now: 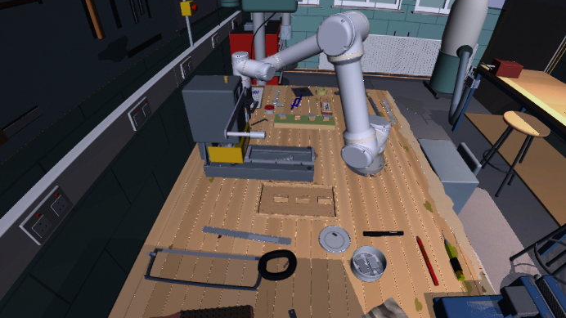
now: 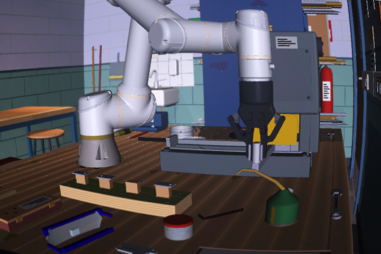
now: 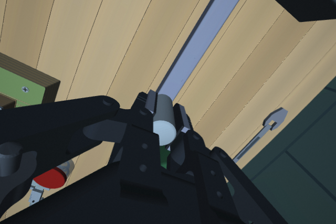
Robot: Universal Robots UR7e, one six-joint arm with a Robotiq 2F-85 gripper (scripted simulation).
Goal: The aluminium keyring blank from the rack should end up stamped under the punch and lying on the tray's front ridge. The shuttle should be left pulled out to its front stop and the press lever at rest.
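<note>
The press lever's round grey grip (image 3: 162, 120) sits between the two fingers of my gripper (image 2: 256, 152), which is closed on it beside the grey press (image 2: 294, 91). The lever's flat bar (image 3: 200, 40) runs away from the grip over the bench. The shuttle (image 1: 280, 156) lies in the press's track, toward the arm's base, with a small metal piece on it. The rack (image 2: 126, 194) of wooden posts stands on the bench near the press, three posts carrying blanks and one bare. The tray (image 1: 297, 201) lies flat on the other side of the press.
A green oil can (image 2: 281, 206) stands right below my gripper, its spout curving up toward the fingers. A red-lidded jar (image 2: 178, 226), a black rod (image 2: 221, 213) and a spanner (image 2: 336, 203) lie on the bench nearby. Beyond the tray lie a steel rule (image 1: 246, 236) and a hacksaw (image 1: 200, 268).
</note>
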